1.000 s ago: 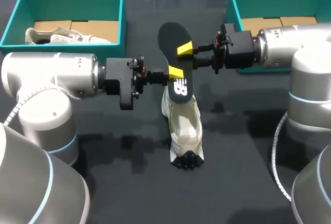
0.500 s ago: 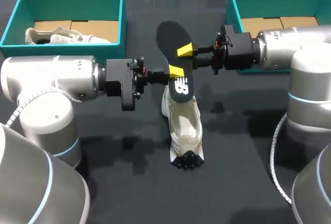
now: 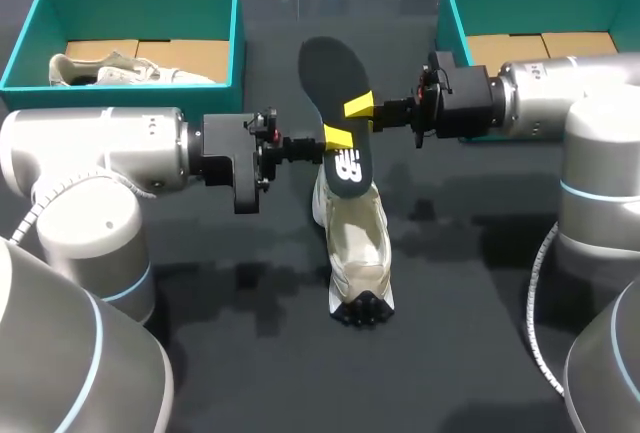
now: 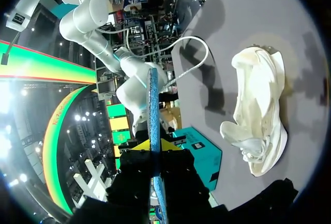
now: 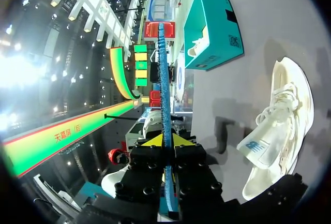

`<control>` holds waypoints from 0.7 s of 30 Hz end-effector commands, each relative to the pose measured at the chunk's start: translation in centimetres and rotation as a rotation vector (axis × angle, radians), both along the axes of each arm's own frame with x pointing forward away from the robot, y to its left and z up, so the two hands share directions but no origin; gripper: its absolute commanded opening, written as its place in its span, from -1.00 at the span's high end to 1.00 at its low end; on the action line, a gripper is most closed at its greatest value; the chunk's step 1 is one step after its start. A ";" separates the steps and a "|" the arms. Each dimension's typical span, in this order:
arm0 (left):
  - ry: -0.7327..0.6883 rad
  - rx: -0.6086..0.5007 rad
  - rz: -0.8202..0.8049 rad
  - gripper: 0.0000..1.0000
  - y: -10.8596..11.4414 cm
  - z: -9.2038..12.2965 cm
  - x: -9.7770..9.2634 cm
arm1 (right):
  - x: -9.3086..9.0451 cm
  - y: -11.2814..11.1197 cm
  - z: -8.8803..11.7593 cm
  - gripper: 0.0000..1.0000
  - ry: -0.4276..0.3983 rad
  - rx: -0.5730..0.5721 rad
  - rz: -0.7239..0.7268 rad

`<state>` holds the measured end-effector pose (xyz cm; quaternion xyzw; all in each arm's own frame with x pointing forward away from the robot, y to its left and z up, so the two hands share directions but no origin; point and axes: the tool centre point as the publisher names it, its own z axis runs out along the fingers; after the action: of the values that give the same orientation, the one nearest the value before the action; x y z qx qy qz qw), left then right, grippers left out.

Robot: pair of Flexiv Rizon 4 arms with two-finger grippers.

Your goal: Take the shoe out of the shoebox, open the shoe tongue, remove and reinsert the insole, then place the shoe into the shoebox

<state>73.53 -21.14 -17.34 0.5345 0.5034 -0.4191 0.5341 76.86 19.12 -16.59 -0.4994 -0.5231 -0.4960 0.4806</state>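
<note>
A dark insole [image 3: 337,103] with a white logo hangs flat above the table, held from both sides. My left gripper [image 3: 338,138] is shut on its near edge, and my right gripper [image 3: 358,106] is shut on its opposite edge. Seen edge-on, the insole [image 4: 153,115] is a thin blue strip between the left fingers, and the insole [image 5: 164,94] looks the same between the right fingers. Below it, the cream shoe [image 3: 357,243] lies on the dark table. The shoe [image 4: 258,131] lies beside the left gripper, and the shoe [image 5: 276,131] beside the right.
A teal shoebox [image 3: 40,13] at the back left holds another pale shoe [image 3: 120,68] on brown cardboard. A second teal shoebox [image 3: 455,3] stands at the back right, partly behind my right arm. Bare dark table lies in front of the shoe.
My right gripper's fingers have closed onto the insole's edge. The insole's far end has shifted slightly left. The left arm and the shoe have stayed put.
</note>
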 end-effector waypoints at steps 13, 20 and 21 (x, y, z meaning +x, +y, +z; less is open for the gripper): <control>0.046 0.029 -0.004 -1.00 3.3 1.3 -0.2 | 0.2 -0.4 -0.7 1.00 0.013 0.007 -0.009; 0.102 0.122 -0.001 -1.00 6.8 2.1 0.9 | -0.4 -0.8 -1.5 1.00 0.032 0.018 -0.029; 0.112 0.143 -0.003 -1.00 7.2 2.3 1.1 | -0.5 -0.8 -1.6 1.00 0.035 0.020 -0.031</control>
<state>74.67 -16.70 -16.42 0.5320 0.5504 -0.4173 0.4898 76.97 18.41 -17.94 -0.5092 -0.5048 -0.4972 0.4885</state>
